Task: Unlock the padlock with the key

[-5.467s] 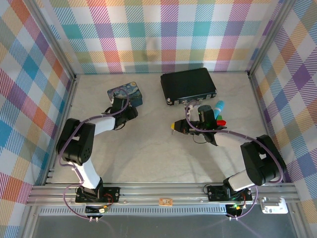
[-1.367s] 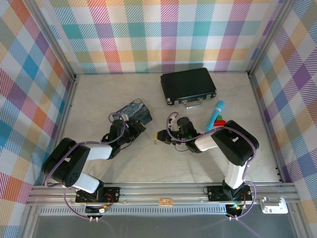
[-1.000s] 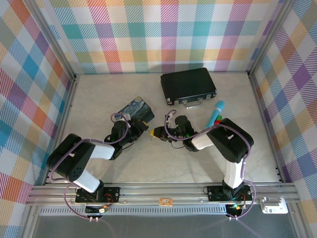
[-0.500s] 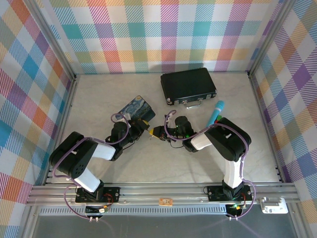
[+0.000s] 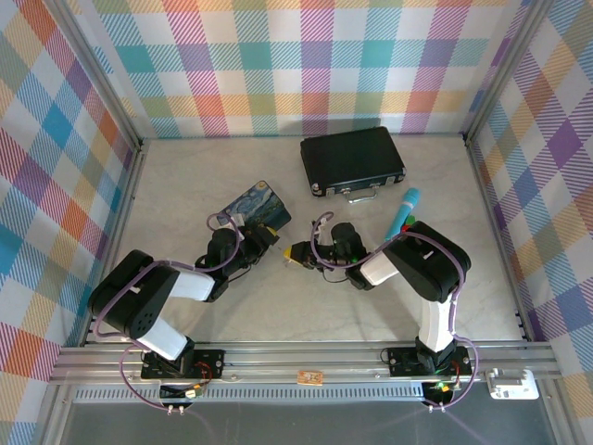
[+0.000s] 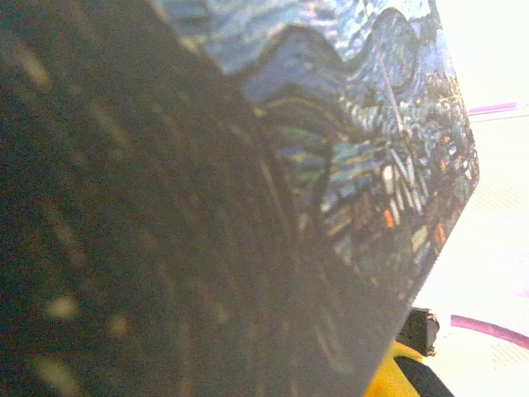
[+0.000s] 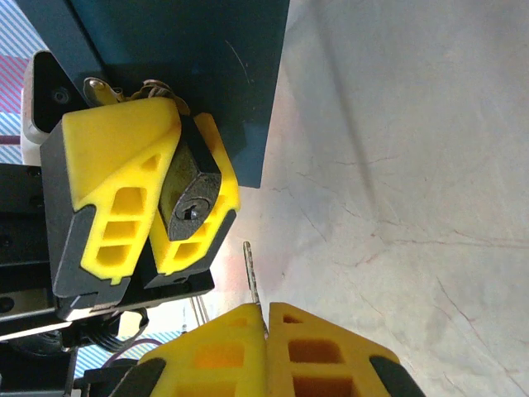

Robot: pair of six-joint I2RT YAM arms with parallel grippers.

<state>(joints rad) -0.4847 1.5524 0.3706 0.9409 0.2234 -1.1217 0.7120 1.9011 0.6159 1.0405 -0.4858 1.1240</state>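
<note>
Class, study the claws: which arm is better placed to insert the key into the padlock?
Right. The right claw pinches the key, blade aimed near the keyhole; the left claw only holds the padlock.

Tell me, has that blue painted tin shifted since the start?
Yes. The blue painted tin has moved rightward, toward the fixed black hard-shell briefcase, and nearer the front.
</note>
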